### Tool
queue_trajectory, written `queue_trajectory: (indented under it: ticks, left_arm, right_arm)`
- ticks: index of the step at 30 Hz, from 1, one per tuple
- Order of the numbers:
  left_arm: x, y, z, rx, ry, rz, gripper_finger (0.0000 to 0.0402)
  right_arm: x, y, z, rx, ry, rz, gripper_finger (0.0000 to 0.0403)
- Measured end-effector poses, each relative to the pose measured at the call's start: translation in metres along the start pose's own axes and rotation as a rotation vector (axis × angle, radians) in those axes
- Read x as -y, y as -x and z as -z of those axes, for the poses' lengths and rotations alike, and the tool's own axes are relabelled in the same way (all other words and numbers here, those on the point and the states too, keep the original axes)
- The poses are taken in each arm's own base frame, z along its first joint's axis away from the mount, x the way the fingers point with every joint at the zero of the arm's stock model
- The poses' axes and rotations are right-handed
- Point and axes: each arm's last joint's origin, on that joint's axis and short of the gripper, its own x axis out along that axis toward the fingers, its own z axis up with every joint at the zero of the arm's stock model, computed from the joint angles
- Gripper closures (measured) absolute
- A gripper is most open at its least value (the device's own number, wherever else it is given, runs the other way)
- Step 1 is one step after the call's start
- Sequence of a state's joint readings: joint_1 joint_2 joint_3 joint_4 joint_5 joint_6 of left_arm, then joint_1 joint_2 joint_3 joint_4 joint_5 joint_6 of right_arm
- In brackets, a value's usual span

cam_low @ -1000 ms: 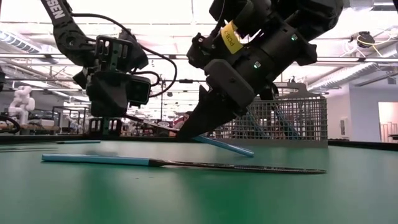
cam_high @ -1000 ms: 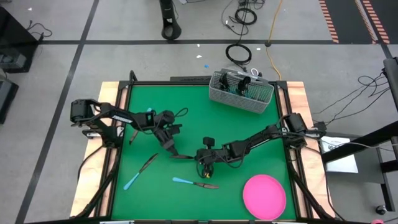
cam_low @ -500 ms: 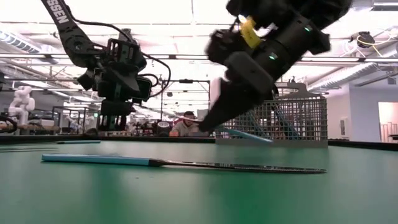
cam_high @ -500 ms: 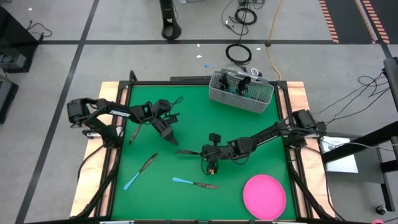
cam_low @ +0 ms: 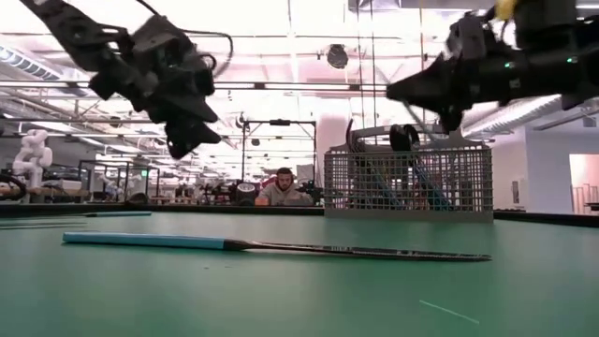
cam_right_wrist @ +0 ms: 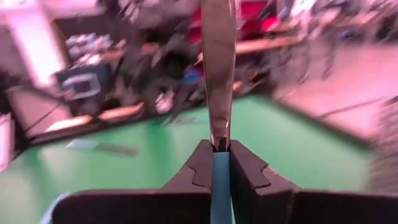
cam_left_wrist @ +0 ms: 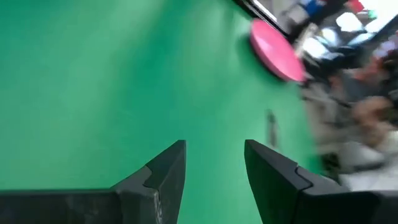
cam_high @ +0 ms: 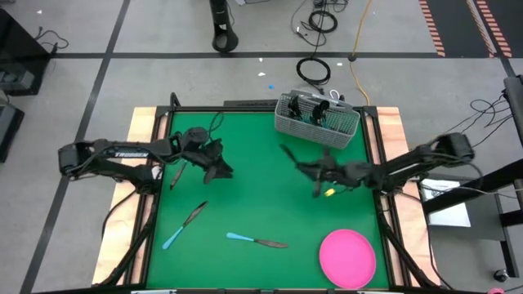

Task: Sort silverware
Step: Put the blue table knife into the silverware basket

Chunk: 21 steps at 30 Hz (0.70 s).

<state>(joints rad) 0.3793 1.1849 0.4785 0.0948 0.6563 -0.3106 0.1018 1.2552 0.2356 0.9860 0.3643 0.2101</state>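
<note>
My right gripper (cam_high: 304, 168) hangs above the green mat, just in front of the grey wire caddy (cam_high: 319, 122), shut on a piece of silverware (cam_high: 288, 153) with a light blue handle and a dark metal head. My left gripper (cam_high: 221, 170) hovers over the mat's left half, open, with nothing between its fingers (cam_left_wrist: 214, 149). Two more pieces of silverware lie flat on the mat: one (cam_high: 186, 223) at the near left and a knife (cam_high: 257, 240) near the front, also seen in the low view (cam_low: 271, 245). Several pieces stand in the caddy (cam_low: 407, 183). My right gripper pinches the light blue handle (cam_right_wrist: 220, 169) between its two fingers, which lie along the piece. The fingers point about level, toward the table's far left. The metal head (cam_right_wrist: 217, 74) sticks straight out beyond the fingertips. The piece is lifted clear of the mat.
A pink round plate (cam_high: 347, 257) sits at the mat's near right corner. Another blue-handled piece (cam_high: 174, 176) lies by the mat's left border. Wooden edging (cam_high: 145, 122) frames the mat. A person sits in the room behind the table (cam_low: 281, 187).
My right gripper has risen from the mat's middle and swung toward the far right, up to the caddy, tipping to level; the piece went with it, lifted clear of the mat. My left gripper has come away from that piece, risen and drawn back toward the far edge.
</note>
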Motion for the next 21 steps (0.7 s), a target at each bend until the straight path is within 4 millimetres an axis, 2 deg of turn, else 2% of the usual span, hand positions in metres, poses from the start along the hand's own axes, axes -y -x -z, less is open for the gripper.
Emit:
queue_trajectory:
  ticks: [4, 9, 11, 16, 21]
  left_arm:
    - [0.011, 0.001, 0.009, 0.189, -0.142, -0.08, 0.0236]
    - [0.023, 0.009, 0.024, 0.501, -0.337, 0.013, 0.0236]
    - [0.024, 0.015, 0.033, 0.576, -0.378, 0.045, 0.0236]
    - [0.023, 0.021, 0.044, 0.631, -0.398, 0.064, 0.0236]
    - [0.023, 0.02, 0.048, 0.619, -0.395, 0.07, 0.0236]
  right_arm:
    - [0.016, 0.017, -0.015, 0.117, 0.08, 0.121, 0.0399]
    - [0.027, 0.028, -0.036, 0.213, 0.258, 0.236, 0.0399]
    - [0.031, 0.033, -0.044, 0.24, 0.339, 0.324, 0.0398]
    - [0.045, 0.043, -0.058, 0.245, 0.486, 0.559, 0.0398]
    - [0.062, 0.047, -0.064, 0.222, 0.568, 0.681, 0.0396]
